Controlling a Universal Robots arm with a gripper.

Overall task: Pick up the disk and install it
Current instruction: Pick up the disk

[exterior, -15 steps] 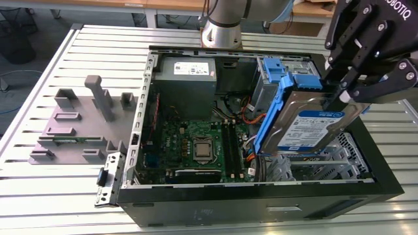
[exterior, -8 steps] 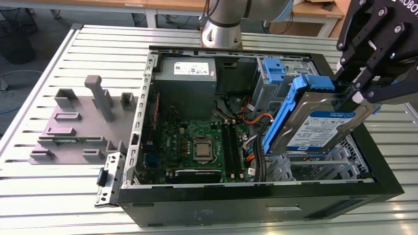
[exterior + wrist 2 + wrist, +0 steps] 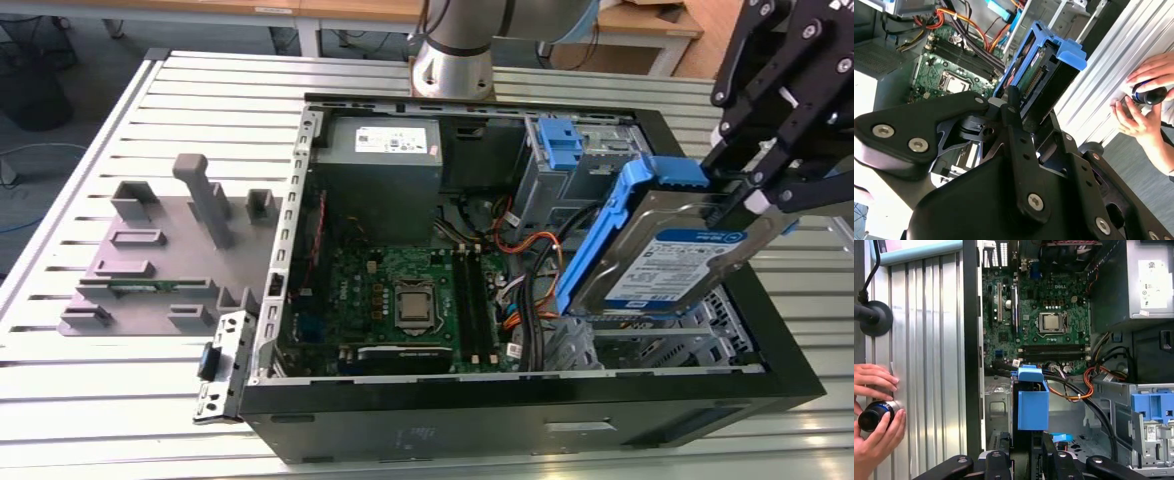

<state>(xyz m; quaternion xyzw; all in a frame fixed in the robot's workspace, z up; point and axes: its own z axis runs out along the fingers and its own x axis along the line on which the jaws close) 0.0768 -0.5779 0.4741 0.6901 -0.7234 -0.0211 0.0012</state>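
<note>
One tilted disk (image 3: 671,252) in the pincer (image 3: 742,198) (blue-railed edges), above the open case (image 3: 534,412).

silver-grey robot arm (image 3: 451,50), matte black linkage plates (image 3: 914,130), silver screws (image 3: 884,131), black fingers (image 3: 1021,145) with small holes

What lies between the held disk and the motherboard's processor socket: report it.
In the exterior view, the memory slots and a bundle of orange and black cables lie between the disk and the processor socket.

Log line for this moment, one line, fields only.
gripper: shut on disk | disk: held tilted above open computer case, exterior view's right side | install: not yet seated
</note>
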